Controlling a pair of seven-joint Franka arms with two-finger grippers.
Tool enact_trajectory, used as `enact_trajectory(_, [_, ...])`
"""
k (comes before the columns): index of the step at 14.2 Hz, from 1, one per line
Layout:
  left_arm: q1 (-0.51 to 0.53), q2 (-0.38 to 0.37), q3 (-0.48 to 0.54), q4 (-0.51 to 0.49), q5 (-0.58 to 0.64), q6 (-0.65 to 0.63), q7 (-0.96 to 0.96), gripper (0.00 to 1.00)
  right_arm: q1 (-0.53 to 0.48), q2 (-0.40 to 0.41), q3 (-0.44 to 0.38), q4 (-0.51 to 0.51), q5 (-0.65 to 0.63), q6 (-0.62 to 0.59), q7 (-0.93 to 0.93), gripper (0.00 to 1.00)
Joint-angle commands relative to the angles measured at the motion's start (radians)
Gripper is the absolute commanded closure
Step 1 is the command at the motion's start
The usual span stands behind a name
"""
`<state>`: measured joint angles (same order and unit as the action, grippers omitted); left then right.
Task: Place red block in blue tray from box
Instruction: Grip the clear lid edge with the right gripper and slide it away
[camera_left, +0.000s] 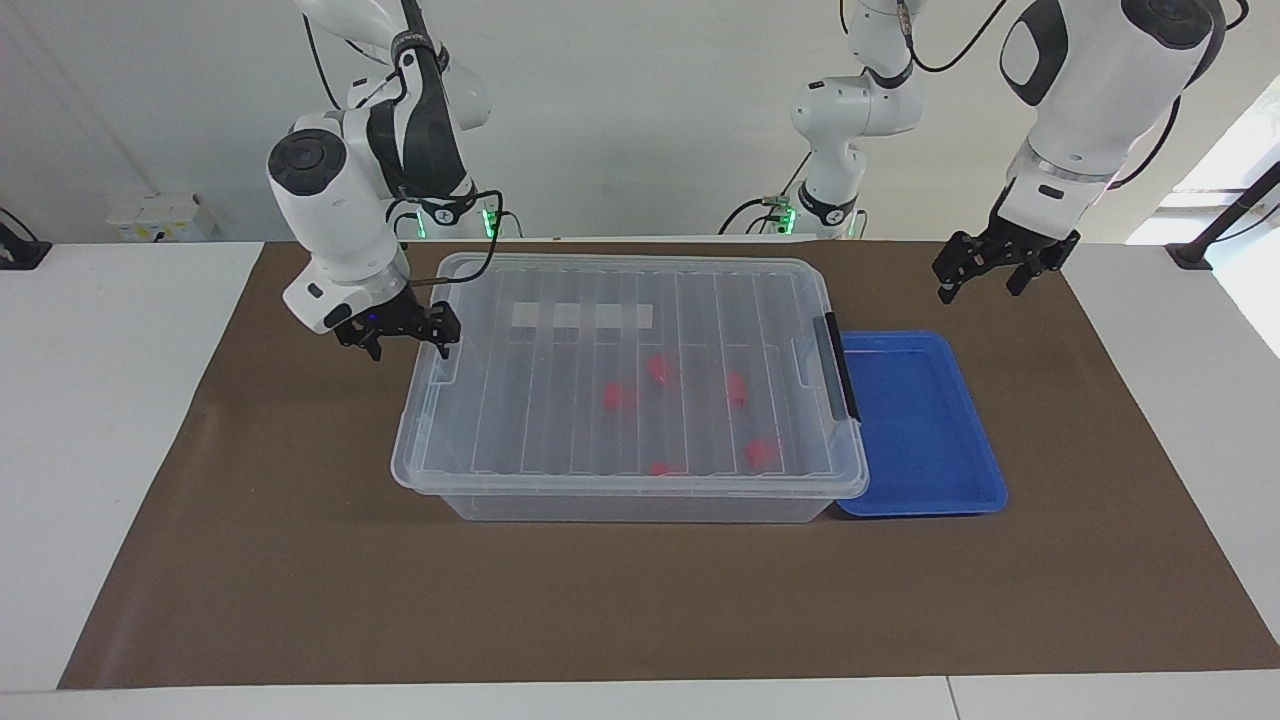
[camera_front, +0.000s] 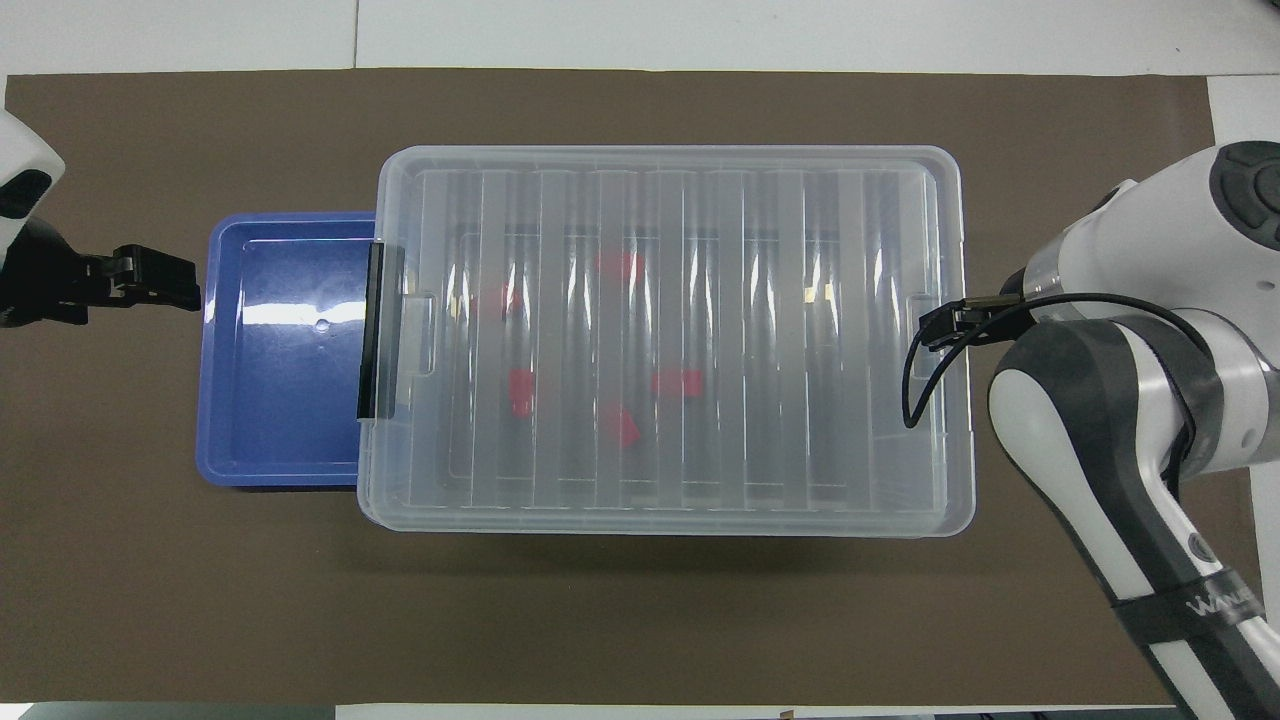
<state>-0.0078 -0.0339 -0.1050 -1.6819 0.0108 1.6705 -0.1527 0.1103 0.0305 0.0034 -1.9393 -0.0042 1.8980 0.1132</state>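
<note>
A white bench (camera_left: 100, 420) carries a brown mat (camera_left: 300, 560) under a plain white wall. The box (camera_left: 630, 385) lies on the mat with its lid on, long axis running from one arm's end of the bench to the other, black clip (camera_left: 838, 365) on the short side toward the left arm. The tray (camera_left: 925, 425) sits touching that short side, partly tucked under the lid's rim, its long axis running from the robots outward.

The right arm bends down at its end of the box, and the right hand (camera_left: 398, 335) hangs just over the box's short rim there, fingers spread apart and pointing down. The left arm stands tall at its end, waiting; the left hand (camera_left: 985, 272) hangs over the mat beside the tray's outer long side, fingers apart and pointing down.

Several red pieces (camera_front: 520, 390) lie scattered on the box floor, seen through the ribbed lid. One of them is the block (camera_front: 677, 382), near the box's middle, its long axis along the box's length; which end the stub is on I cannot tell
</note>
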Motion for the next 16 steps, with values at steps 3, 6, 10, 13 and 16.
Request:
enact_trajectory(3, [0.009,-0.012,-0.004,-0.007,-0.014,-0.014,0.010,0.00,-0.037,-0.031,0.007,-0.043,0.000,0.029,-0.029,0.00])
enact_trajectory(6, [0.009,-0.011,-0.004,-0.007,-0.014,-0.014,0.010,0.00,-0.057,-0.029,0.007,-0.043,0.000,0.042,-0.046,0.00])
enact_trajectory(10, [0.009,-0.011,-0.004,-0.007,-0.014,-0.014,0.010,0.00,-0.083,-0.027,0.007,-0.041,0.000,0.058,-0.047,0.00])
enact_trajectory(13, [0.009,-0.011,-0.004,-0.007,-0.014,-0.014,0.010,0.00,-0.113,-0.026,0.007,-0.041,0.000,0.059,-0.082,0.00])
enact_trajectory(16, [0.009,-0.011,-0.004,-0.007,-0.014,-0.014,0.010,0.00,-0.139,-0.024,0.007,-0.040,0.000,0.061,-0.096,0.00])
